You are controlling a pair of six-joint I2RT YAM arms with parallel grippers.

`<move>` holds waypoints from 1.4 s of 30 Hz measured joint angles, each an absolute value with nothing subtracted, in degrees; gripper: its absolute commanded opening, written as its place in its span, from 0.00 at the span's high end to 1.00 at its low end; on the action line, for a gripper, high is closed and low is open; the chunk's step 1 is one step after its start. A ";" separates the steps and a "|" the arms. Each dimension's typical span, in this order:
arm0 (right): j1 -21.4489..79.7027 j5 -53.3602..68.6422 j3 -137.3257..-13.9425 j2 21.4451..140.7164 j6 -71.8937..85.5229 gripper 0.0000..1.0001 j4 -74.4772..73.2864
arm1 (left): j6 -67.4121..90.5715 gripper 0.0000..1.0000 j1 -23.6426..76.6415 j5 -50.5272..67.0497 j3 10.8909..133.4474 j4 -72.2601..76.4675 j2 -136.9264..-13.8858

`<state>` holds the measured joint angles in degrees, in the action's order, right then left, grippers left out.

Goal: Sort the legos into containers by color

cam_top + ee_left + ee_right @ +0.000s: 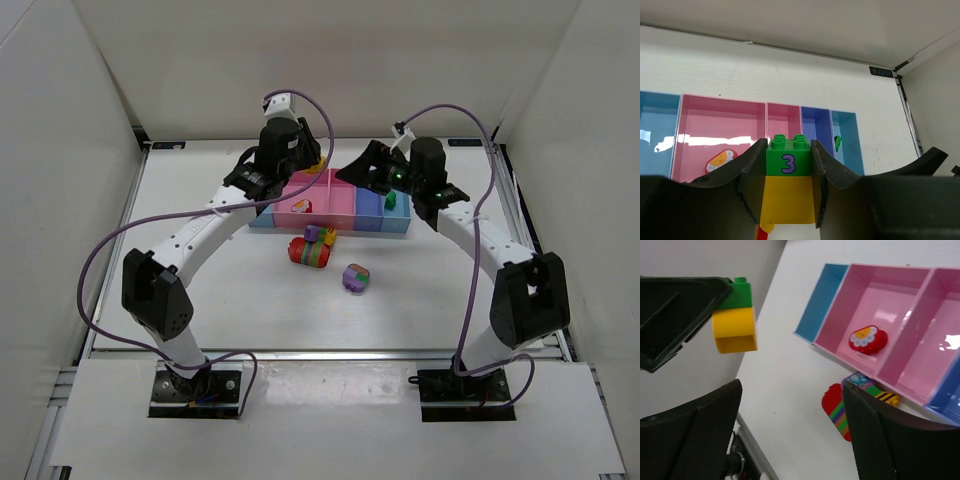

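- My left gripper (pixel 788 150) is clamped narrow on a stack of two hard plastic bricks, green with a printed 3 on top of yellow (pixel 788 185). I hold it in the air above the row of five joined shallow plastic bins (pixel 720 125).
- My right gripper (pixel 792 390) stands wide and holds nothing, with the stack up to its left.
- I judge the stack light, rigid and smooth-walled. It should not crush, but it could slip or twist under a light pinch.
- The studded joint is a press fit, so I expect it to need a firm pull or a bend to come apart.
- The best hold for my right fingers looks like the yellow half's flat side walls, which stick out free in the right wrist view.
- My left fingers (pixel 752 180) hide the stack's sides, so I cannot tell how far down my grip reaches.
- A red sliver below the yellow is cut off and I cannot name it.
- The striped red chunk (pixel 836 410) on the white table (pixel 790 355) sits partly behind my right finger.
- The small green piece (pixel 838 142) in the end light blue bin is too small to make out.
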<state>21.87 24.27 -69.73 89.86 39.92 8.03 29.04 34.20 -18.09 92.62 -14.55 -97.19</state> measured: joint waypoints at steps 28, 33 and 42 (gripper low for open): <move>25.78 34.63 -76.75 98.70 44.10 0.16 19.35 | 33.04 0.90 32.38 -11.18 92.60 -14.46 -97.19; 25.80 33.32 -77.12 99.18 42.89 0.21 17.93 | 33.08 0.90 32.73 -10.52 92.47 -14.22 -97.19; 25.78 31.81 -77.47 99.83 41.52 0.48 16.60 | 32.53 0.90 34.57 -10.83 91.37 -12.80 -97.17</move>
<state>25.78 31.81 -77.47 99.83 41.52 16.60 32.53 34.57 -10.83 91.37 -12.80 -97.17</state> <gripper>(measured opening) 0.602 0.464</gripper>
